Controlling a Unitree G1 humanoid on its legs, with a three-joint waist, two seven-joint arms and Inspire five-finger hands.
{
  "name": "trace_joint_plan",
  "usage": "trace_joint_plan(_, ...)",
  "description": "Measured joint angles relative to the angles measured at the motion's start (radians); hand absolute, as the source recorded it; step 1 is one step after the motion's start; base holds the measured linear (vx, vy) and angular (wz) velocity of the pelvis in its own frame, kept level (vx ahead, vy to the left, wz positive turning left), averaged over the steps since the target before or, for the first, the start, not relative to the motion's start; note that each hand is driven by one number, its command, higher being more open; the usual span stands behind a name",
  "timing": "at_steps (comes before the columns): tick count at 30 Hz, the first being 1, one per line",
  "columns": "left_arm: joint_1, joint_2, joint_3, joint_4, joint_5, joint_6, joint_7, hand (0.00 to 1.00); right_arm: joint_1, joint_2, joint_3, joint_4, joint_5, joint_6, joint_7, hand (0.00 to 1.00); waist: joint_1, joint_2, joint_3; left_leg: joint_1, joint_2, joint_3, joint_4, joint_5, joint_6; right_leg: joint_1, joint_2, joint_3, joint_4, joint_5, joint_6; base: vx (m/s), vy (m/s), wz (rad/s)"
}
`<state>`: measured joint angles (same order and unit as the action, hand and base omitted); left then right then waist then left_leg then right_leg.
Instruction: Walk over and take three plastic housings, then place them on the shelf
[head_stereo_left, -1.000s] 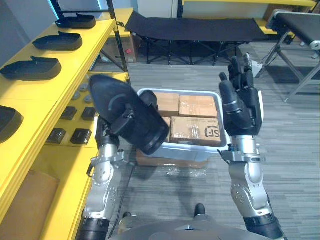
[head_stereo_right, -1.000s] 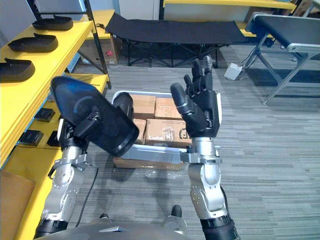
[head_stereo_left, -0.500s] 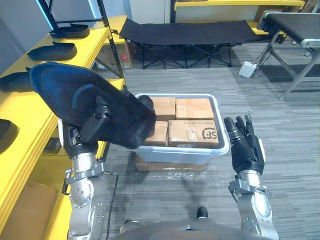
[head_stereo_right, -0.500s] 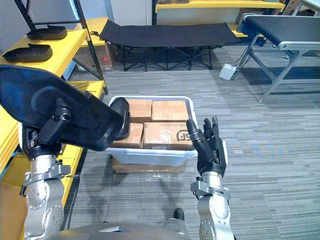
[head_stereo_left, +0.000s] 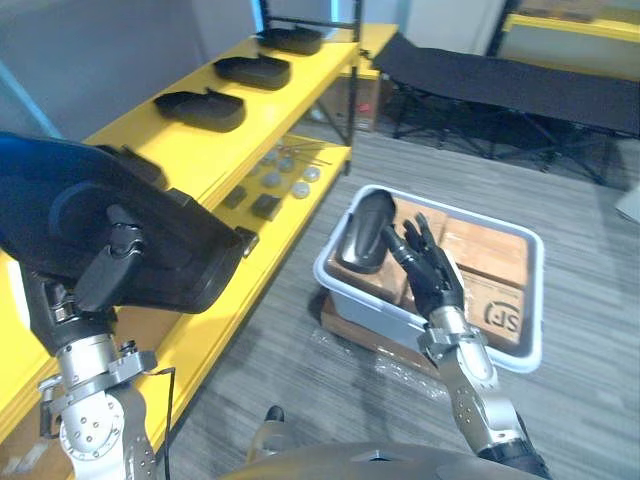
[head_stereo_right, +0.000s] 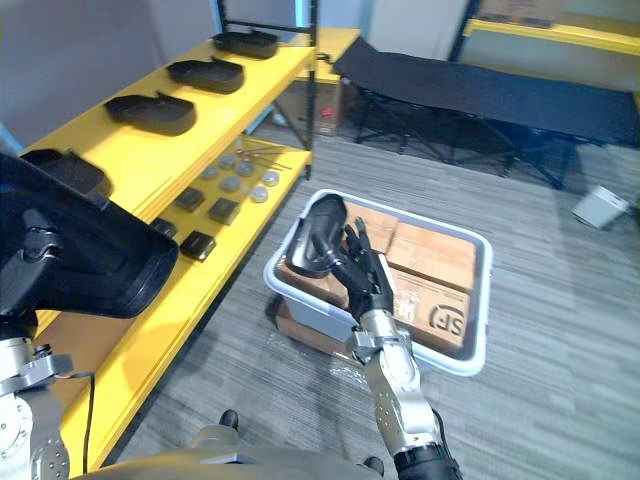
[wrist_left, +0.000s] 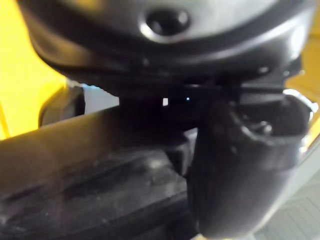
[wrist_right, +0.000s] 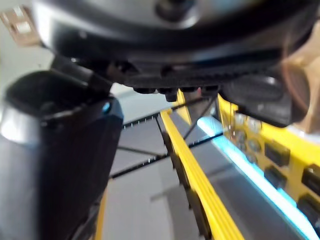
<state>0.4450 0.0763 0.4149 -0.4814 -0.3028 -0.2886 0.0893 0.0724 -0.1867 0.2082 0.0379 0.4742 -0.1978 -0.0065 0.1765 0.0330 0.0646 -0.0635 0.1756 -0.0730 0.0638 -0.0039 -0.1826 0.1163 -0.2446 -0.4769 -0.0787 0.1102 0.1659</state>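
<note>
A large black plastic housing (head_stereo_left: 150, 235) is held up at the left, close to the camera, with my left hand (head_stereo_left: 108, 262) shut on it from below; its thumb (wrist_left: 240, 165) presses on the dark shell. The housing hangs over the front edge of the yellow shelf (head_stereo_left: 185, 150). Four more black housings (head_stereo_left: 200, 108) lie in a row on the shelf top. Another black housing (head_stereo_left: 362, 230) leans upright in the white bin (head_stereo_left: 530, 330). My right hand (head_stereo_left: 432, 278) is open, fingers spread, in front of that bin; whether it touches the housing I cannot tell.
The bin holds cardboard boxes (head_stereo_left: 480, 245) and stands on the grey carpet beside the shelf. Small black parts and round discs (head_stereo_left: 265, 190) lie on the lower shelf level. A black folding cot (head_stereo_left: 520, 85) stands at the back.
The camera has swung left toward the shelf. My right hand has dropped from its raised pose to bin height. The left hand has lifted the housing higher and to the left.
</note>
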Motion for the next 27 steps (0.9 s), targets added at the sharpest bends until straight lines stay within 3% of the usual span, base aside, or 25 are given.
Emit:
trace_joint_plan(4, 0.042, -0.001, 0.026, 0.001, -0.003, -0.008, -0.058, 0.00, -0.054, 0.005, 0.044, 0.000, 0.000, -0.002, -0.002, 1.00, 0.041, -0.013, -0.006, -0.007, -0.013, -0.052, 0.001, 0.009, 0.005, 0.040, -0.003, -0.067, 0.000, -0.015, 0.007, 0.02, -0.003, 0.48)
trace_joint_plan(6, 0.038, 0.000, 0.025, 0.000, -0.026, -0.026, -0.144, 0.00, -0.061, 0.007, 0.037, -0.005, -0.039, -0.002, -0.007, 1.00, 0.036, -0.019, -0.014, -0.047, -0.027, -0.059, -0.001, 0.050, 0.010, 0.062, -0.010, -0.144, 0.002, -0.023, 0.016, 0.01, -0.014, 0.96)
trace_joint_plan(8, 0.022, 0.003, 0.000, 0.000, -0.058, -0.033, -0.254, 0.00, -0.052, 0.006, 0.005, -0.005, -0.112, 0.004, -0.036, 1.00, -0.001, -0.014, -0.011, -0.089, -0.036, 0.057, -0.013, 0.111, 0.062, 0.077, -0.036, -0.244, 0.046, -0.046, 0.025, -0.02, 0.054, 1.30)
trace_joint_plan(13, 0.024, 0.006, -0.031, 0.000, -0.082, -0.040, -0.287, 0.00, -0.030, 0.004, -0.020, -0.003, -0.112, 0.015, -0.025, 1.00, -0.008, -0.001, 0.000, -0.045, -0.054, 0.119, -0.086, 0.159, 0.074, 0.074, -0.100, -0.261, 0.156, -0.113, 0.042, -0.05, 0.075, 0.30)
trace_joint_plan(16, 0.026, 0.011, -0.029, 0.000, -0.087, -0.049, -0.263, 0.00, -0.031, 0.004, -0.035, -0.003, -0.111, 0.014, 0.032, 1.00, -0.010, 0.000, 0.030, -0.049, -0.053, 0.171, -0.029, 0.130, 0.079, 0.042, -0.141, -0.220, 0.226, -0.151, 0.052, -0.07, 0.043, -0.23)
trace_joint_plan(21, 0.001, 0.052, -0.028, 0.000, -0.075, -0.056, -0.267, 0.00, -0.033, 0.007, -0.035, -0.003, -0.113, 0.001, 0.065, 1.00, -0.003, -0.014, 0.055, -0.166, -0.053, 0.155, 0.267, -0.028, 0.090, 0.044, -0.183, -0.208, 0.304, -0.189, 0.056, -0.02, 0.078, 0.00)
trace_joint_plan(23, -0.019, 0.077, -0.021, -0.001, -0.071, -0.058, -0.267, 0.00, -0.036, 0.007, -0.032, -0.002, -0.112, -0.024, 0.072, 1.00, 0.015, -0.030, 0.064, -0.188, -0.070, 0.152, 0.345, -0.084, 0.107, 0.055, -0.205, -0.208, 0.328, -0.210, 0.014, 0.04, 0.143, 0.16)
trace_joint_plan(24, -0.021, 0.089, -0.013, 0.000, -0.069, -0.059, -0.266, 0.00, -0.040, 0.007, -0.030, -0.002, -0.112, -0.038, 0.084, 1.00, 0.014, -0.034, 0.067, -0.190, -0.085, 0.143, 0.368, -0.113, 0.123, 0.069, -0.212, -0.199, 0.353, -0.198, -0.079, 0.08, 0.157, 0.27)
trace_joint_plan(25, -0.023, 0.090, -0.012, 0.001, -0.064, -0.059, -0.265, 0.00, -0.043, 0.005, -0.029, -0.002, -0.112, -0.045, 0.089, 1.00, 0.009, -0.030, 0.069, -0.188, -0.091, 0.130, 0.372, -0.122, 0.128, 0.057, -0.218, -0.173, 0.390, -0.166, -0.125, 0.11, 0.252, 0.69)
trace_joint_plan(26, -0.039, 0.106, -0.012, 0.001, -0.040, -0.059, -0.265, 0.00, -0.047, 0.005, -0.028, -0.002, -0.109, -0.059, 0.096, 1.00, 0.001, -0.032, 0.070, -0.170, -0.120, 0.092, 0.346, -0.123, 0.145, -0.012, -0.234, -0.032, 0.518, -0.060, -0.177, 0.08, 0.216, 0.78)
trace_joint_plan(27, -0.048, 0.123, -0.009, 0.001, -0.040, -0.059, -0.262, 0.00, -0.051, 0.004, -0.032, -0.002, -0.107, -0.063, 0.100, 1.00, -0.005, -0.032, 0.070, -0.167, -0.130, 0.073, 0.330, -0.119, 0.152, -0.044, -0.230, 0.027, 0.574, -0.060, -0.149, 0.11, 0.209, 1.23)
